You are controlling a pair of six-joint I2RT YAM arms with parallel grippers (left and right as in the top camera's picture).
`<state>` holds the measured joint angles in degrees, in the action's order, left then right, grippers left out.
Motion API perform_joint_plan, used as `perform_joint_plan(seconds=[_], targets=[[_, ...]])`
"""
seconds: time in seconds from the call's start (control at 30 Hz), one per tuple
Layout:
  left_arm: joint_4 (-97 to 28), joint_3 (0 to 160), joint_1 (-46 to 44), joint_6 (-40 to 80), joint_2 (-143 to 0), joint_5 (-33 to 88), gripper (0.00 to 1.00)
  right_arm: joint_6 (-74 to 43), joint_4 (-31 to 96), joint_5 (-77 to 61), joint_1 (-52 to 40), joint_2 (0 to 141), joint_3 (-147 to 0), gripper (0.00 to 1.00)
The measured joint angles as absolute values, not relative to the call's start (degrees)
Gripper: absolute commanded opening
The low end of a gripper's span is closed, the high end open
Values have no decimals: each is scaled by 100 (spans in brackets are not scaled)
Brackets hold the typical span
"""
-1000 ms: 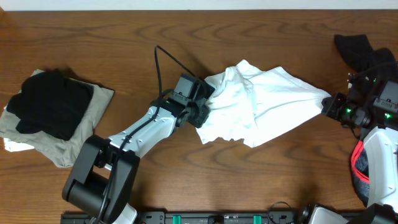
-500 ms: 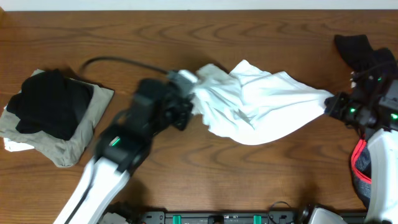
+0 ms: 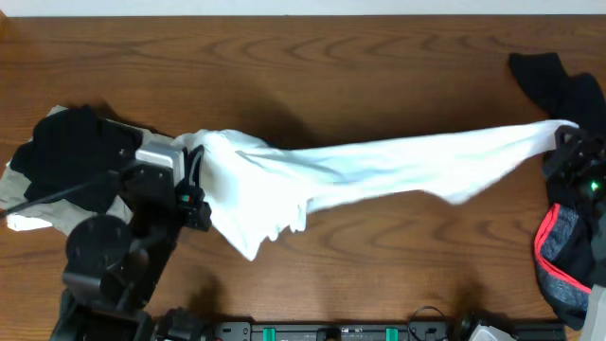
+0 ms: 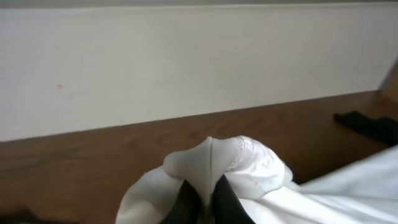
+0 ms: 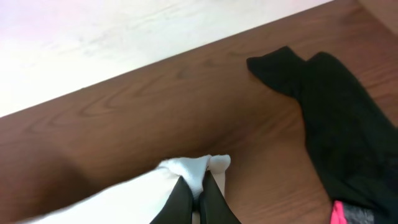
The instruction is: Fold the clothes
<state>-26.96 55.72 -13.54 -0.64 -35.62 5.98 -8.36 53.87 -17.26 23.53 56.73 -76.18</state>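
White T-shirt (image 3: 379,166) spans the worktop (image 3: 331,66) as a long, soft, wrinkled band, taut between both arms; left end effector (image 4: 202,198), jaws closed narrow, pinches a bunched fold at the left, its arm crouched by a black-on-beige folded pile (image 3: 66,161); right end effector (image 5: 198,198) likewise grips the opposite tip; at the right edge lies a limp black garment (image 5: 329,118) with a pink-red edge.

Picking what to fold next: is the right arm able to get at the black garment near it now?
Probably not yet. The black garment lies close with nothing between, but the right arm has its jaws shut on the white T-shirt, stretched across to the left arm.
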Motion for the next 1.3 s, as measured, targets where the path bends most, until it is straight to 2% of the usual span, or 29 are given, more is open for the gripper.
perform_joint_plan(seconds=[0.23,0.4,0.53,0.67,0.8,0.83,0.9,0.93,1.0,1.1,1.3], targets=[[-2117,5570,-1317,19,-4943,600,6,-867,4965,-1656,2349,6764,-7623,1],[-648,5594,-1284,32,-6556,602,6,-913,3557,-2104,2279,8038,-7609,1],[-613,6147,-1107,126,-7518,784,6,-1205,2602,-2692,2244,8466,-7627,1],[-1015,7181,-862,156,-7778,1013,6,-1361,2792,-2945,2241,8468,-8213,1],[-2270,8007,-788,211,-7491,1063,7,-1151,4287,-2956,2237,8348,-8943,4],[-2716,8071,-794,244,-7376,1079,12,-1109,4692,-2886,2237,8300,-8976,8],[-3599,8117,-812,276,-7227,1122,38,-1004,5612,-2628,2237,8261,-8989,13],[-4066,8132,-823,305,-7205,1135,45,-917,6051,-2408,2237,8261,-8956,13],[-4915,8106,-825,392,-7266,1155,47,-827,6598,-1942,2237,8276,-8809,11],[-5561,8012,-825,449,-7518,1118,49,-755,6805,-1253,2237,8289,-8479,12],[-5769,7898,-825,469,-7837,856,53,-692,6761,-670,2237,8331,-8134,13]])
